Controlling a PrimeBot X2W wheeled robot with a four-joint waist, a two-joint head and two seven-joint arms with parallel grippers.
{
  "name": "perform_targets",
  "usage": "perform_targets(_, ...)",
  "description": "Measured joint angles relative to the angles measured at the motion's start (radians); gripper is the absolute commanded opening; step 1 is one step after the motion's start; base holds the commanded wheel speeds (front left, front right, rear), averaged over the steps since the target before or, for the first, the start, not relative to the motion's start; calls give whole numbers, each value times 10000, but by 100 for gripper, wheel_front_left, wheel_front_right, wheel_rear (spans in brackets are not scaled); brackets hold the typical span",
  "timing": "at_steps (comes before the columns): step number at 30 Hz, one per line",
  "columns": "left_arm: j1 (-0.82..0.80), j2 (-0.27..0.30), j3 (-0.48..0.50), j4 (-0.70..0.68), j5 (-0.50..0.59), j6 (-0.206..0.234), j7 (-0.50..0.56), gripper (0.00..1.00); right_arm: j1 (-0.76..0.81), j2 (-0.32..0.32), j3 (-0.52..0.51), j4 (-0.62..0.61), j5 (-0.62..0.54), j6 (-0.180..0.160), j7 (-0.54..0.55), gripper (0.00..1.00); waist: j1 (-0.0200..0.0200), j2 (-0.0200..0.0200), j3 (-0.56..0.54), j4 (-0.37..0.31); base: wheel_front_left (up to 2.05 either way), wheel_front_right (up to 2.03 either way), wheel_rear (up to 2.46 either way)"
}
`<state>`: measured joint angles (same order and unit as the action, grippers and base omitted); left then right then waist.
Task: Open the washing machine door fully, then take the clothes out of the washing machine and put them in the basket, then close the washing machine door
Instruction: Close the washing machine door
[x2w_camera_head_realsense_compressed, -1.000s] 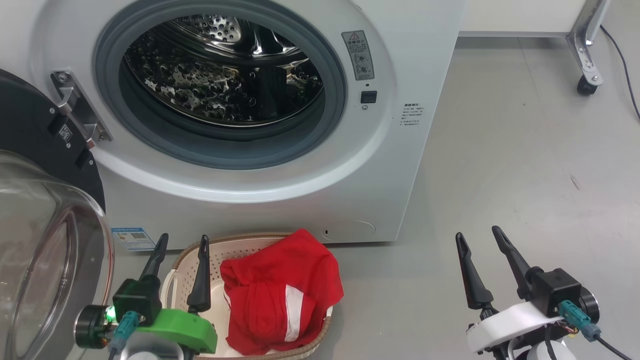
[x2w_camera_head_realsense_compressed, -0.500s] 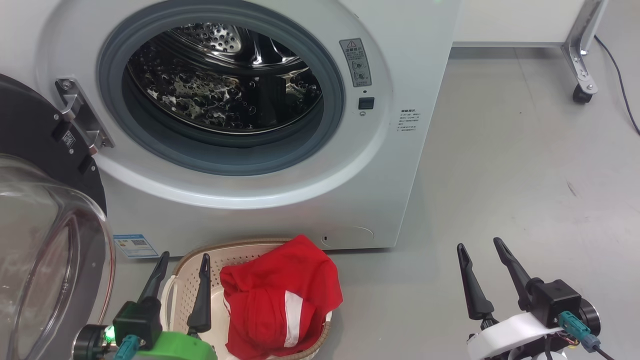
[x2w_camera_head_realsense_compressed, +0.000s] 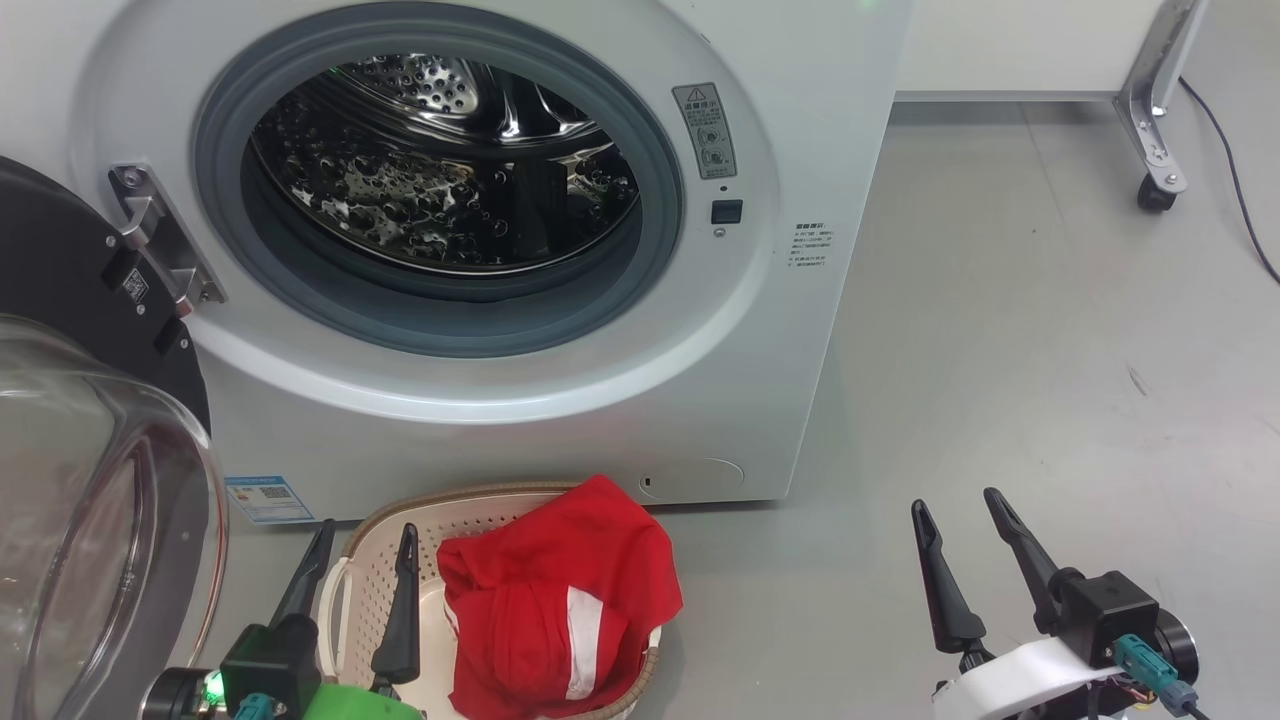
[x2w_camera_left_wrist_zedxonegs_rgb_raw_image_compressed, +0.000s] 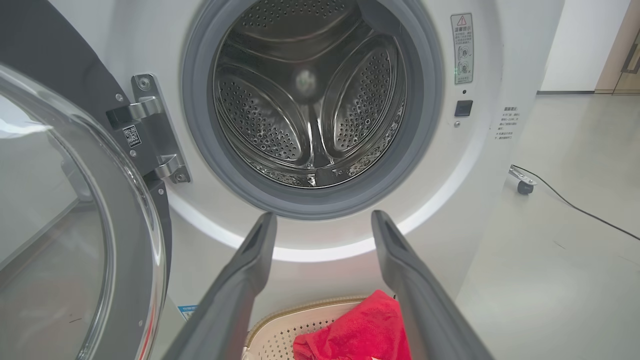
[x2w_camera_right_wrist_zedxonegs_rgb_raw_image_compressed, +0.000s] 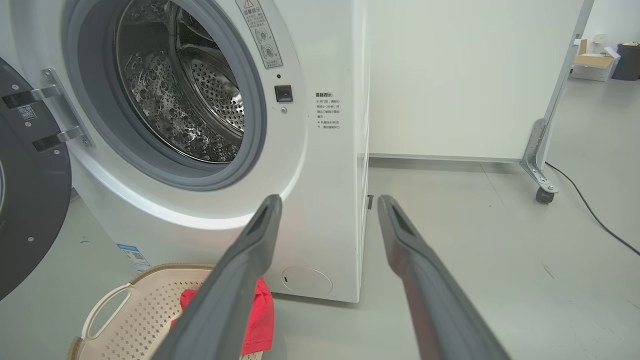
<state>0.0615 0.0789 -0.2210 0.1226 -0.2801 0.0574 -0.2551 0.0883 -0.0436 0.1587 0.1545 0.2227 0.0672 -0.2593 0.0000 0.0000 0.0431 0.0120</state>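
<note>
Grey floor (x2w_camera_head_realsense_compressed: 1000, 350) shows washing machine door (x2w_camera_head_realsense_compressed: 60, 260) open at 9 o'clock, clothes (x2w_camera_head_realsense_compressed: 560, 590) in basket (x2w_camera_head_realsense_compressed: 460, 496) at 6 o'clock, left gripper (x2w_camera_head_realsense_compressed: 366, 528) and right gripper (x2w_camera_head_realsense_compressed: 954, 500) both released, empty.

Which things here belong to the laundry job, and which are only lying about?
Job: washing machine, its open door, red clothes, cream basket.
Lying about: wheeled frame leg, black cable, cardboard box.
</note>
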Motion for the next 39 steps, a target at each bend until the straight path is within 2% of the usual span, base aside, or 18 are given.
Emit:
perform_targets(24,244,52,-79,-685,92,82,265,100,35,15,27,-136,0,-12,0,100,0,0,156,-58,-2,2,0)
perform_targets(39,276,77,-100,-980,109,125,349,100,34,25,29,-148,0,-79,0,100,0,0,187,-69,-51,51,0)
